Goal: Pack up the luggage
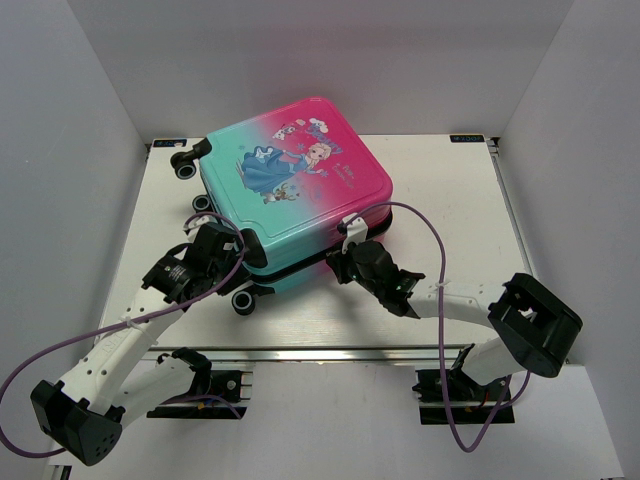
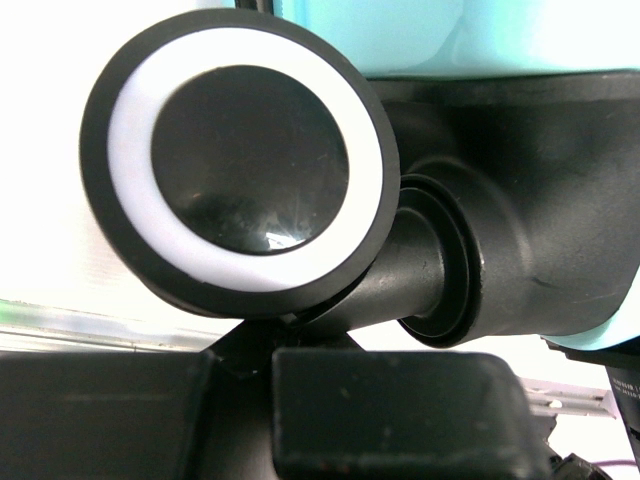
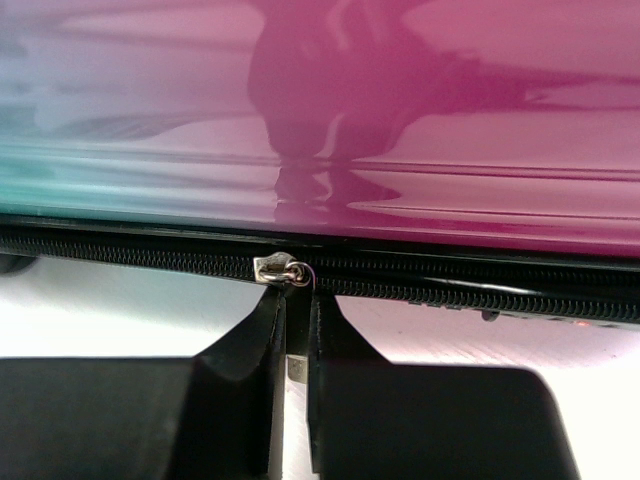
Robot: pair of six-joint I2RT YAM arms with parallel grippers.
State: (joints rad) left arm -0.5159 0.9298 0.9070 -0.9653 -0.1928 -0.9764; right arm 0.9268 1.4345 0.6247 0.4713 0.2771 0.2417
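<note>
Glossy plastic luggage; metal zip-pull

The luggage lies flat on the table, wheels leftward.

top view. closed luggage, pink-to-teal shell with a cartoon princess print, lying flat and turned at an angle on the white worktop; its black wheels face left. the left gripper sits at the case's near-left corner, just beside the nearest wheel. the right gripper meets the near-right edge at the dark seam. how the fingers stand cannot be told from above. a purple cable loops along each arm. white walls enclose three sides.
</note>
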